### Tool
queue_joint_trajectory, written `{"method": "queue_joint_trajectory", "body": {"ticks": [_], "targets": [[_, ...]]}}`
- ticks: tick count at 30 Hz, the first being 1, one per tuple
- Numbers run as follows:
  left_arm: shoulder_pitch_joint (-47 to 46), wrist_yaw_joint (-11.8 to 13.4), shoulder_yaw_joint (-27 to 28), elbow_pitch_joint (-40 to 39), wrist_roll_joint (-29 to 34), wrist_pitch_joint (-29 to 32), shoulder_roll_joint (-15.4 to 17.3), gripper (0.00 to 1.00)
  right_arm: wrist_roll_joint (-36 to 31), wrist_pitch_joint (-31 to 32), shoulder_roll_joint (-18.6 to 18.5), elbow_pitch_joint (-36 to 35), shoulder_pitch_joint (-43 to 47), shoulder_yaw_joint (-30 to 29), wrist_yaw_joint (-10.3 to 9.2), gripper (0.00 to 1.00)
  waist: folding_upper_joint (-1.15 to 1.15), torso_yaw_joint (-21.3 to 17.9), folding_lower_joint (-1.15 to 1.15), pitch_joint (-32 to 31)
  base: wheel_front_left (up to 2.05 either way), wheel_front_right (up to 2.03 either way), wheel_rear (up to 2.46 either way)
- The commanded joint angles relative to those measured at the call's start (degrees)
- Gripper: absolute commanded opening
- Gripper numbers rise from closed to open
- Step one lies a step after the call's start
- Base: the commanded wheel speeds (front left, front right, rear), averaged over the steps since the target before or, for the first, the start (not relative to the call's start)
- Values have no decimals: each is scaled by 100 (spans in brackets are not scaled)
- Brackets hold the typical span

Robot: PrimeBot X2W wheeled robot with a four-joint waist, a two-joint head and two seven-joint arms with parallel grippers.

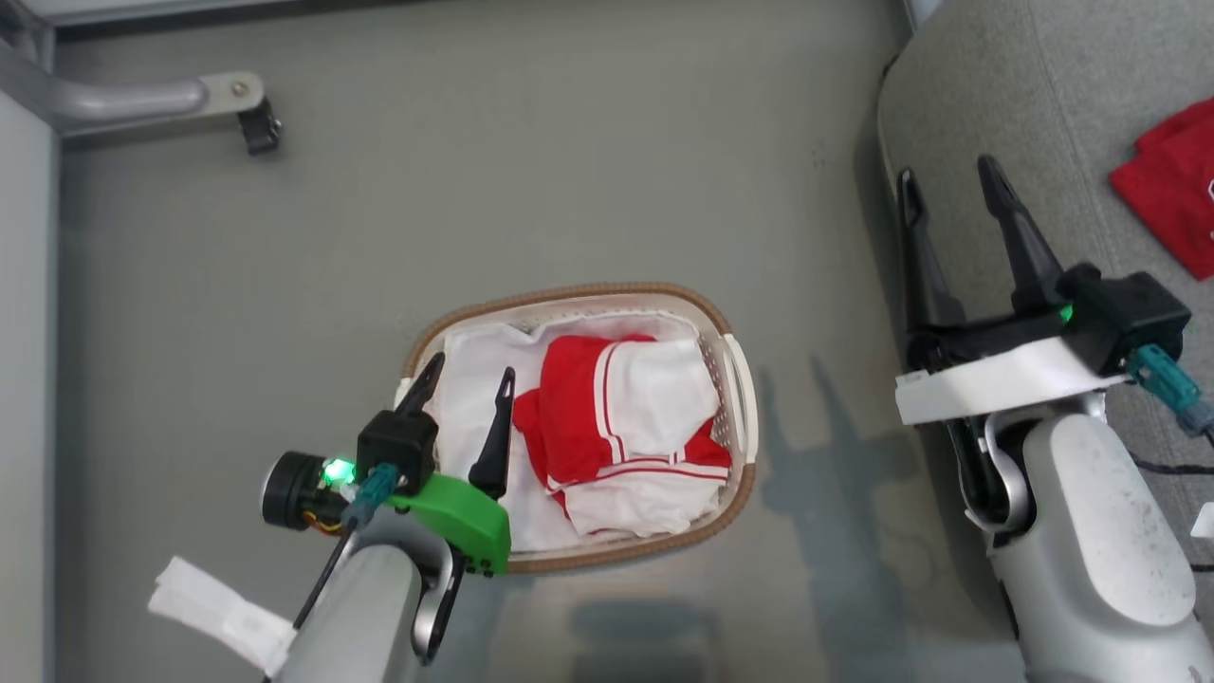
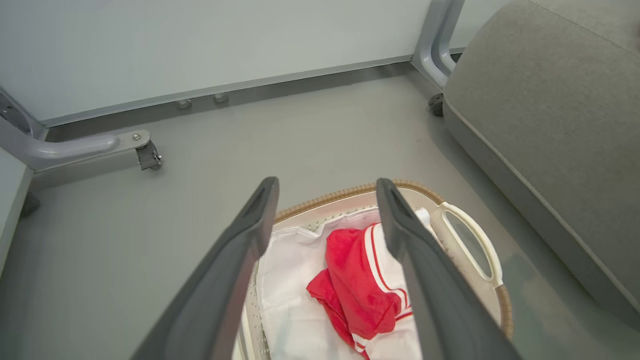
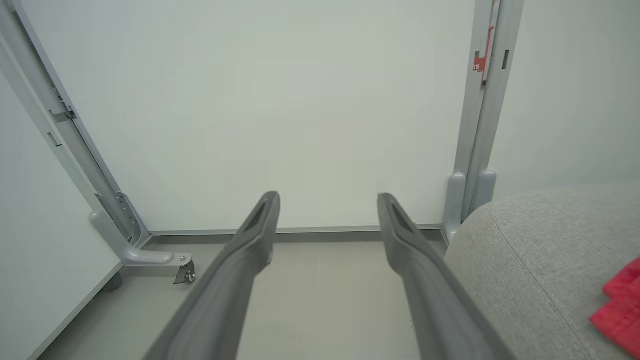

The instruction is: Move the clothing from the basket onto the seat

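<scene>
The white basket (image 1: 738, 389) with its brown rim stands on the grey floor, and a red-white garment with striped trim (image 1: 621, 417) lies inside on white fabric. My left gripper (image 1: 469, 370) hovers open over the basket's left side, and its wrist view looks down on the same garment (image 2: 360, 285) and the basket's rim (image 2: 350, 192). My right gripper (image 1: 953, 180) is open and empty, held at the left edge of the grey seat (image 1: 1043, 104). A red jersey (image 1: 1176, 190) lies on the seat at the far right; the right wrist view catches its corner (image 3: 622, 307).
A grey frame leg with a caster (image 1: 248, 114) juts in at the back left. White panel walls (image 3: 275, 110) close off the far side. Open floor (image 1: 569, 161) lies between the basket and the wall.
</scene>
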Motion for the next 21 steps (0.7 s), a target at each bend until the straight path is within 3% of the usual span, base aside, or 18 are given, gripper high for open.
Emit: {"method": "queue_joint_trajectory", "body": {"ticks": [1, 8, 21], "targets": [[-293, -15, -46, 192, -29, -1, 35, 100, 73, -1, 15, -115, -187, 27, -8, 100, 0, -662, 0, 1051, 0, 0, 0], [-1467, -169, -224, 1647, -95, -2, 41, 100, 279, -1, 67, -538, -635, 244, -8, 100, 0, -1064, 0, 1978, 0, 0, 0], [-2884, -333, -411, 3512, -578, 344, 50, 100, 616, -1, 100, -891, -823, 482, -8, 100, 0, -1498, 0, 2763, 0, 0, 0]]}}
